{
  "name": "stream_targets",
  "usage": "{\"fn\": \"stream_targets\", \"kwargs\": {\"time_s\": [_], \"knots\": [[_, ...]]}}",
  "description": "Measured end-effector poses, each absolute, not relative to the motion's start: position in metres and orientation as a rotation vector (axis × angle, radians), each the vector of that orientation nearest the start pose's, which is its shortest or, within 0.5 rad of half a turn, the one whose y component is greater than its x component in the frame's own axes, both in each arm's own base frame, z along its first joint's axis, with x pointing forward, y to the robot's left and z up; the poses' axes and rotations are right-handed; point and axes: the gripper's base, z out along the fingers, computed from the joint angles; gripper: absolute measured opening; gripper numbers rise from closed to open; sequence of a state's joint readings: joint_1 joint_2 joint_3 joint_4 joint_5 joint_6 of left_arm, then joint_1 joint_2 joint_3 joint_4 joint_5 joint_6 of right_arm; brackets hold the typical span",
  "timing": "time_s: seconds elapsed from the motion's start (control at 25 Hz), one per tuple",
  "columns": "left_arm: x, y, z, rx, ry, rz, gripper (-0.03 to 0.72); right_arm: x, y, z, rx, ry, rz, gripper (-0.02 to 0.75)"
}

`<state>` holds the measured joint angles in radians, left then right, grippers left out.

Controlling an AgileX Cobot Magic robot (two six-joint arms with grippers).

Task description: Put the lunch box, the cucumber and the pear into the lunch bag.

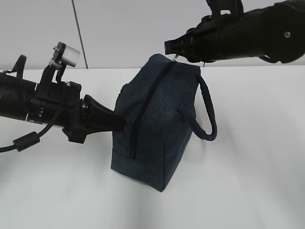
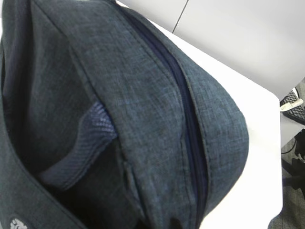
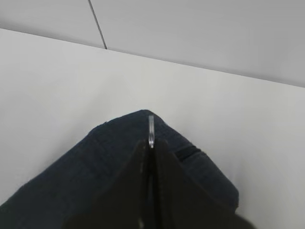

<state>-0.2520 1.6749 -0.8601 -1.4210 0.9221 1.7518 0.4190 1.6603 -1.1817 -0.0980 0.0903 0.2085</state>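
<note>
Standing at the front of the desk (image 1: 248,191), nearest thing first: bare white surface, then the lunch bag (image 1: 157,124) sitting up on its base, tipped slightly, zipper (image 1: 147,112) running up its facing side and shut along its whole visible length. Loop handle (image 1: 207,119) hangs off the right side.

Left end effector (image 1: 119,121) comes in low from the left, jaws closed down narrow and pressed into the bag's end panel; the wrist view shows only fabric and a mesh strip, so whether cloth is pinched or merely pushed I cannot tell. It looks like a bracing hold.

Right end effector (image 1: 175,53) sits at the top far corner, jaws closed tight on the metal ring pull (image 3: 151,131); the wrist view shows the ring edge-on between the fingertips (image 3: 136,171).

Lunch box, cucumber and pear: none in view from any camera.

Judgement: step in hand is zipping the bag shut, task nearly done.

To do it well:
- draw the pull along the zipper line, not away from the bag, or the thin ring may slip out
- keep the left side firm so the bag does not lift or slide with the pull
- follow the curve over the corner slowly; teeth likely bind there
- run the zip fully, so the mouth is closed to the end
</note>
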Motion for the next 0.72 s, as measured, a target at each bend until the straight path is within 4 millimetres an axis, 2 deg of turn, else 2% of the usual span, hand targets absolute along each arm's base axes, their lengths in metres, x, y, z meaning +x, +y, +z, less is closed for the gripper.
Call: {"fn": "stream_targets", "kwargs": {"time_s": [0.4, 0.52, 0.72], "knots": [[0.275, -0.145, 0.204, 1.108, 2.006, -1.024, 0.007, 0.415, 0.146, 0.260, -0.219, 2.161, 0.251, 0.000], [0.274, -0.145, 0.204, 1.106, 2.009, -1.026, 0.006, 0.433, 0.141, 0.245, -0.175, 2.230, 0.241, 0.000], [0.275, -0.145, 0.204, 1.105, 2.009, -1.025, 0.006, 0.457, 0.135, 0.207, -0.102, 2.367, 0.235, 0.000]]}}
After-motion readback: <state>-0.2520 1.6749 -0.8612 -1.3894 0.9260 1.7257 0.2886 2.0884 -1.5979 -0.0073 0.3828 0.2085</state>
